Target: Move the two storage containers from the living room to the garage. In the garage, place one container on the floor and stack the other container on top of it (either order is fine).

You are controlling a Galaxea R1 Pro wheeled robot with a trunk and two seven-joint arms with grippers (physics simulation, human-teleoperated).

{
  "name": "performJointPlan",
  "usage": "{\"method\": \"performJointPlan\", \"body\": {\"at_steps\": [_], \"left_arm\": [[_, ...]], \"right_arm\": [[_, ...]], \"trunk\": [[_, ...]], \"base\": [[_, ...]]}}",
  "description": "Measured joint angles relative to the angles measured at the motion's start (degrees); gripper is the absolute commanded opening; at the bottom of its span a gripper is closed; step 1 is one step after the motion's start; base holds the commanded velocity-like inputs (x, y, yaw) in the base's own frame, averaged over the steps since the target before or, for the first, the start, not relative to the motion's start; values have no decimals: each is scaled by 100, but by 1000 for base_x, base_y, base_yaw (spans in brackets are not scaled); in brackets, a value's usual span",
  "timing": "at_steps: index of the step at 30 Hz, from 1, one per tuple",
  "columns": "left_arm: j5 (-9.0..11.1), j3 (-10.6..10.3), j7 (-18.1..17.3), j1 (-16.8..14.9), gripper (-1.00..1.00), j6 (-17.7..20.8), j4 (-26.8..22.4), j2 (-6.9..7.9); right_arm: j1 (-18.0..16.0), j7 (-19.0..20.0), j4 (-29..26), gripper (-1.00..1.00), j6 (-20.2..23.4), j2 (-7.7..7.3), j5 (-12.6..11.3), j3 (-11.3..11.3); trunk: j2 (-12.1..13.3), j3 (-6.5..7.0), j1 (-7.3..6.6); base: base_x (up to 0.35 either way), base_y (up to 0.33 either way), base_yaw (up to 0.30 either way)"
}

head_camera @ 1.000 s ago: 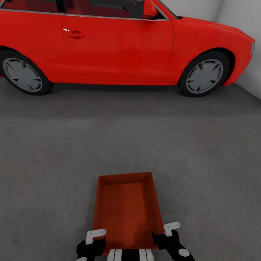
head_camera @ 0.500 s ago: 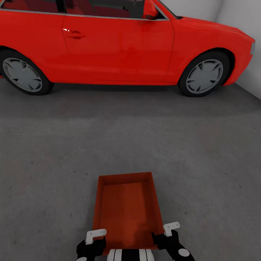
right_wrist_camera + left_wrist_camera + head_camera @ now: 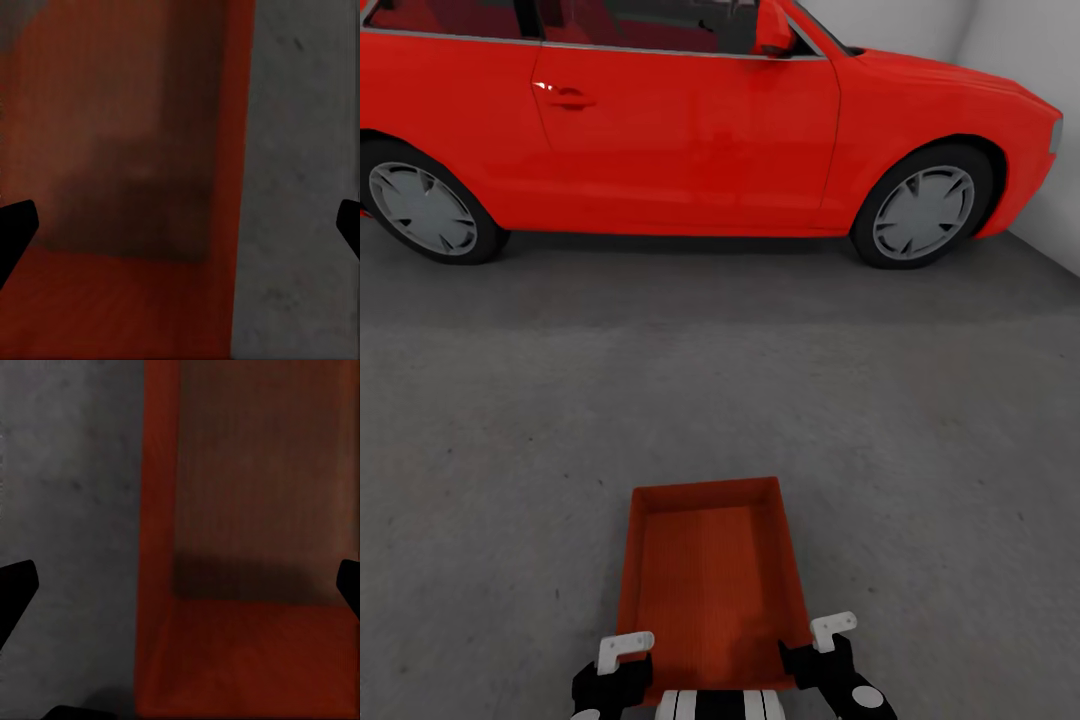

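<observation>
An orange-red storage container (image 3: 710, 585) sits low and near, just in front of the robot, open top up, its ribbed base showing, over the dark grey concrete floor (image 3: 920, 450) of the garage. Whether it rests on the floor or is held just above it I cannot tell. The left gripper (image 3: 622, 655) is at its near left corner and the right gripper (image 3: 822, 640) at its near right corner, each with fingers spread wide astride a side wall, one finger inside, one outside. Far across the floor stands a glossy red car (image 3: 690, 120), side on, beside a white wall (image 3: 1030, 60).
</observation>
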Motion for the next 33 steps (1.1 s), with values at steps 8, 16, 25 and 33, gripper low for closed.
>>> {"method": "performJointPlan", "body": {"at_steps": [8,16,25,33], "left_arm": [[-2,-12,14,0,100,1,-3,0],[-2,-13,17,0,100,5,-3,0],[-2,-13,19,0,100,9,-3,0],[-2,-13,26,1,100,9,-3,0]], "right_arm": [[0,-2,0,100,0,0,1,0],[0,4,1,100,0,0,0,0],[0,7,3,100,3,0,0,0],[0,15,3,100,7,-1,0,0]], "trunk": [[321,144,-176],[642,287,-351],[1003,449,-549],[1324,592,-725]], "base": [[0,0,0],[0,0,0],[0,0,0],[0,0,0]]}}
